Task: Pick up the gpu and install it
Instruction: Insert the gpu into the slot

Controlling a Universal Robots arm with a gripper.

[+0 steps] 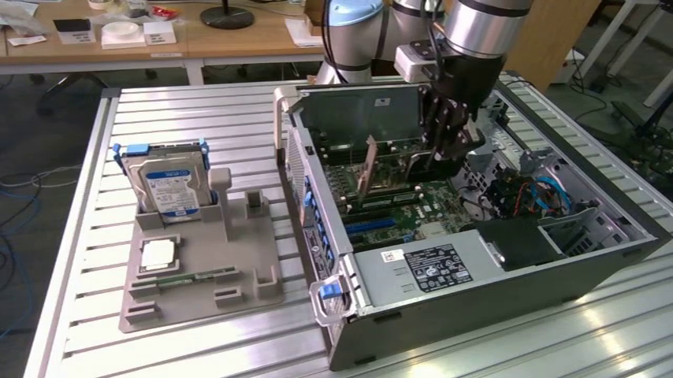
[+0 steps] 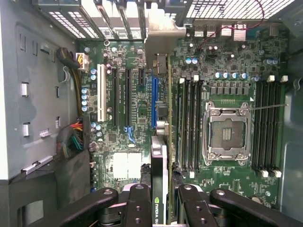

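Observation:
My gripper [image 1: 444,151] reaches down into the open computer case [image 1: 589,268] and is shut on the gpu [image 1: 395,169], a thin dark card held upright over the green motherboard [image 1: 421,216]. In the wrist view the gpu [image 2: 159,208] shows edge-on between the black fingers [image 2: 137,203], with a green-and-white label on its cooler. Its silver bracket end [image 2: 163,33] points at the rear slot openings. The card's edge runs alongside the blue expansion slot [image 2: 154,101]. Whether it sits in a slot I cannot tell.
A grey parts holder [image 1: 247,287] stands at the exterior view's left with a silver hard drive [image 1: 169,185] upright in it and a green memory stick [image 1: 189,277] lying flat. Case walls, cables [image 1: 537,193], the CPU socket [image 2: 226,132] and memory slots [image 2: 189,123] surround the card.

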